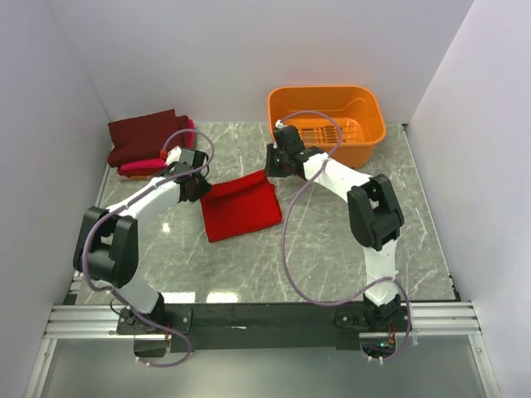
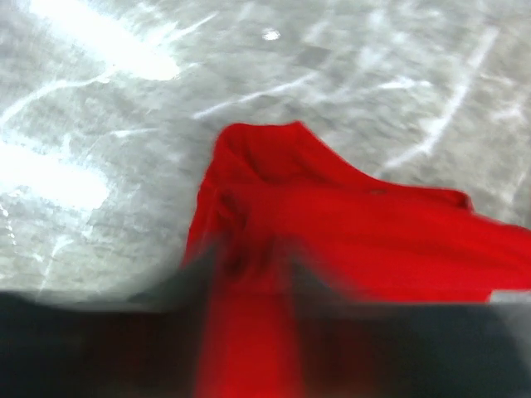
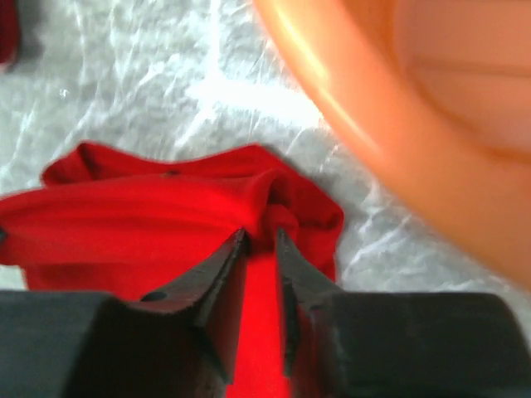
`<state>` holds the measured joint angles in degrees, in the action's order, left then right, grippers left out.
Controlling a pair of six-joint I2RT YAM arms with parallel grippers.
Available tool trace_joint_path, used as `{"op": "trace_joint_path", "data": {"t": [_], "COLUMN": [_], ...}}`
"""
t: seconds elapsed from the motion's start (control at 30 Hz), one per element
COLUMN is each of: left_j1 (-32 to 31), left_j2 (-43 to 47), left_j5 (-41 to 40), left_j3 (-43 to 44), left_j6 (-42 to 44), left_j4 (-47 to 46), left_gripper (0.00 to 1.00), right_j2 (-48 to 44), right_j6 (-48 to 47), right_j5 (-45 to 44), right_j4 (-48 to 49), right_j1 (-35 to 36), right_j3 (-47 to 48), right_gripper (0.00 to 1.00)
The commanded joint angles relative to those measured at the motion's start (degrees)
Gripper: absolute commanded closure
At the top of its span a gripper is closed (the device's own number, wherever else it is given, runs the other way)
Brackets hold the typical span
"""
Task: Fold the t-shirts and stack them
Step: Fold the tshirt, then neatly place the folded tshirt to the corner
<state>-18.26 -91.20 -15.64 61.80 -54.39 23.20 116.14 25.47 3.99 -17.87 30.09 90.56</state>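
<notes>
The bright red t-shirt (image 1: 241, 206) lies folded in the middle of the table. My left gripper (image 1: 199, 189) is opening at its left edge; the left wrist view shows the red cloth (image 2: 348, 232) bunched between blurred fingers. My right gripper (image 1: 272, 170) is opening at the shirt's far right corner, and the right wrist view shows a pinch of red cloth (image 3: 207, 224) between the fingertips (image 3: 236, 245). The dark maroon t-shirt (image 1: 145, 133) lies folded on top of the hot pink t-shirt (image 1: 143, 167) at the back left.
The orange plastic basket (image 1: 365, 141) stands at the back right, close behind my right gripper; its rim fills the right wrist view's upper right (image 3: 348, 108). White walls enclose the marble table (image 1: 332, 249) on three sides.
</notes>
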Motion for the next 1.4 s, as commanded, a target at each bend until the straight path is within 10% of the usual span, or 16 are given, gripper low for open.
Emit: {"op": "trace_joint_path", "data": {"t": [0.0, 0.1, 0.17, 0.83, 1.37], "left_j1": [1.1, 1.1, 1.0, 1.2, 1.5], "left_j2": [-1.0, 0.7, 2.6, 12.3, 2.6], "left_j5": [0.0, -0.2, 0.3, 8.1, 9.6], "left_j3": [2.3, 1.8, 1.0, -16.1, -13.4], "left_j6": [1.1, 1.2, 1.5, 2.4, 3.4], "left_j4": [1.3, 0.9, 0.3, -4.4, -9.5], "left_gripper": [0.46, 0.08, 0.01, 0.0, 0.12], "right_j2": [2.5, 0.9, -0.6, -11.7, -6.8], "right_j6": [-1.4, -1.3, -1.4, 2.0, 4.8], "right_j5": [-2.8, -2.1, -1.1, 5.0, 2.6], "right_j4": [0.3, 1.2, 2.0, 8.9, 9.4], "right_j1": [-1.3, -1.1, -1.0, 6.5, 6.0], "right_j3": [5.7, 5.0, 2.9, -16.8, -23.1], "right_gripper": [0.66, 0.5, 0.41, 0.38, 0.38]}}
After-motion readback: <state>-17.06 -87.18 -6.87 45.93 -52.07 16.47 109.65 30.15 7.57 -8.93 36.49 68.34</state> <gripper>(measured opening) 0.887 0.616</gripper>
